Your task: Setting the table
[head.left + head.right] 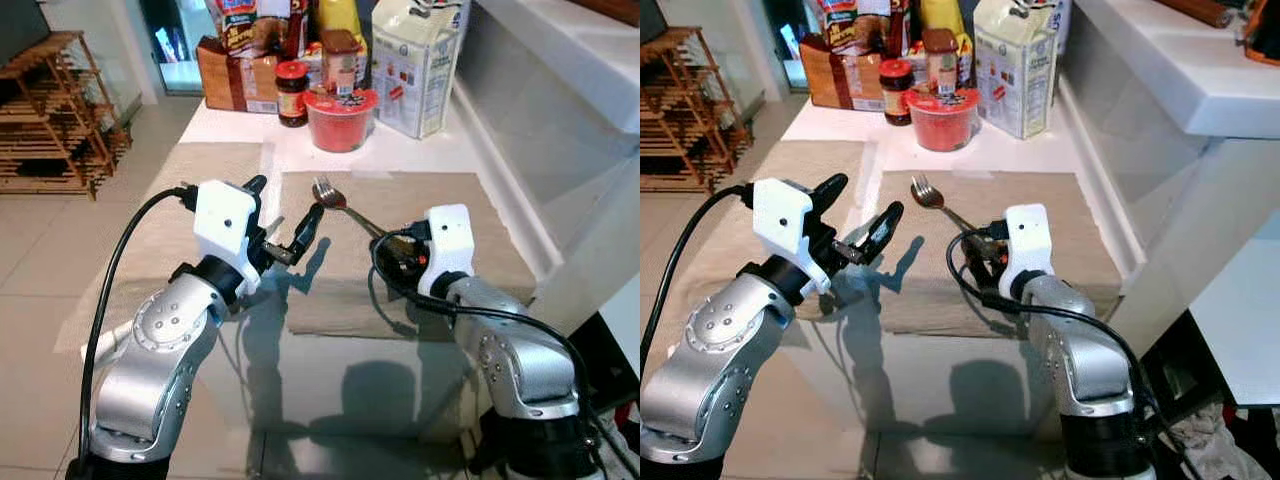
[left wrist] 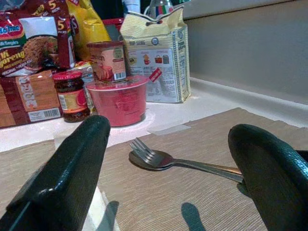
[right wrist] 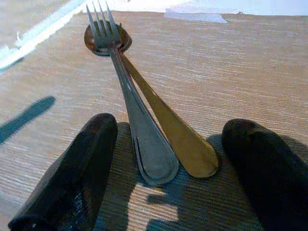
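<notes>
The fork (image 1: 330,194) lies with a spoon (image 3: 166,122) on the beige placemat (image 1: 450,215), tines toward the red cup (image 1: 340,118) at the far edge of the table.

In the left eye view, the right gripper (image 1: 392,240) sits low at the handle end of the fork, and the left gripper (image 1: 285,220) hovers beside the fork's head, fingers spread and empty.

The left wrist view looks across the placemat at the fork's tines resting over the spoon bowl, with a jar (image 2: 70,95) and a paper bag (image 2: 156,60) beyond the fork.

The right wrist view adds what the head views hide: both handle ends lie between its parted fingers (image 3: 72,183), not yet pinched. The step looks like picking up or placing the cutlery; a pick-up would need closing squarely across both crossed handles.
</notes>
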`<state>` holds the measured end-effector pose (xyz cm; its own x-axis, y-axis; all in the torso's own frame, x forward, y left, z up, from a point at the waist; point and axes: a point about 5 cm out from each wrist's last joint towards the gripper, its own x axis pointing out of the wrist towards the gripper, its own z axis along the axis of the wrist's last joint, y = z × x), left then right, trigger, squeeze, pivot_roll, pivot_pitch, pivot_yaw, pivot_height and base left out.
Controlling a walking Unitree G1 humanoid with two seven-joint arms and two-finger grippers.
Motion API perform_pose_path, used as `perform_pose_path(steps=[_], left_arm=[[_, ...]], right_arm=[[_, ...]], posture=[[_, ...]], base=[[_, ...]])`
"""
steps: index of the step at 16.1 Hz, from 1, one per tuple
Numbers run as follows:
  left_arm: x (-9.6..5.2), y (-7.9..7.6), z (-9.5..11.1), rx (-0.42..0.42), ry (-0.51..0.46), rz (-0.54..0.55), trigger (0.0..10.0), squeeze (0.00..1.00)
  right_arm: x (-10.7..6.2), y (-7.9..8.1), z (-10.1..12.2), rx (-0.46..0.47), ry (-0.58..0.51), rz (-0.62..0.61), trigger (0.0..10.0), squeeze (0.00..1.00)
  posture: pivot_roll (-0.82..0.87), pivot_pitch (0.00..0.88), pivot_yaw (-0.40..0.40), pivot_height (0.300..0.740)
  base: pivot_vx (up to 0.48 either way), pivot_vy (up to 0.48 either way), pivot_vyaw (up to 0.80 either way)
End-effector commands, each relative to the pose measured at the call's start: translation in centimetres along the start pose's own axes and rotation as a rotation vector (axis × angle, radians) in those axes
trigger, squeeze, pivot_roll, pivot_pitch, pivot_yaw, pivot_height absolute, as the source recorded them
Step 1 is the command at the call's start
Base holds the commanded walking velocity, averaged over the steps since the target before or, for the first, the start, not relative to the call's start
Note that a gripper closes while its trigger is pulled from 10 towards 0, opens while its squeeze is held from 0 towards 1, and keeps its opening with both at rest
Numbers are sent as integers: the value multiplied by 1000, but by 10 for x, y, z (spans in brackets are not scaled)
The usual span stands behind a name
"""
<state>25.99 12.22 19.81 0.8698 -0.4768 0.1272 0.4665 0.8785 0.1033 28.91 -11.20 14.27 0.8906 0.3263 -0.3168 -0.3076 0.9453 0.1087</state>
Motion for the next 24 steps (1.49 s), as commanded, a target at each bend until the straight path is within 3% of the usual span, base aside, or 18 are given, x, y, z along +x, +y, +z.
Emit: perform_pose_path(steps=[1,4,5,6,10,15,24], left_arm=[[-1,1,0,9,12,-9,10000,0],[-10,5,-11,29,86,-24,10000,0],[-28,13,-30,66,190,-24,10000,0],[-39,18,-40,122,226,-9,10000,0],[-62,22,-68,259,243,51,10000,0],[-56,21,-64,287,157,53,10000,0],[-57,19,-63,281,134,52,10000,0]], right_arm=[[6,12,-11,45,70,66,10000,0],[10,21,-9,68,74,111,10000,0],[14,30,-6,71,74,147,10000,0],[17,35,-4,72,71,167,10000,0],[20,43,2,48,54,203,10000,0],[23,49,4,39,47,226,10000,0],[24,66,12,76,14,315,10000,0]], posture=[[-75,0,33,740],[-61,0,28,740],[-42,0,28,740],[-40,0,28,740],[-33,0,25,740],[-34,0,19,740],[-28,0,17,740]], base=[[0,0,0],[0,0,0],[0,0,0],[0,0,0],[0,0,0],[0,0,0],[0,0,0]])
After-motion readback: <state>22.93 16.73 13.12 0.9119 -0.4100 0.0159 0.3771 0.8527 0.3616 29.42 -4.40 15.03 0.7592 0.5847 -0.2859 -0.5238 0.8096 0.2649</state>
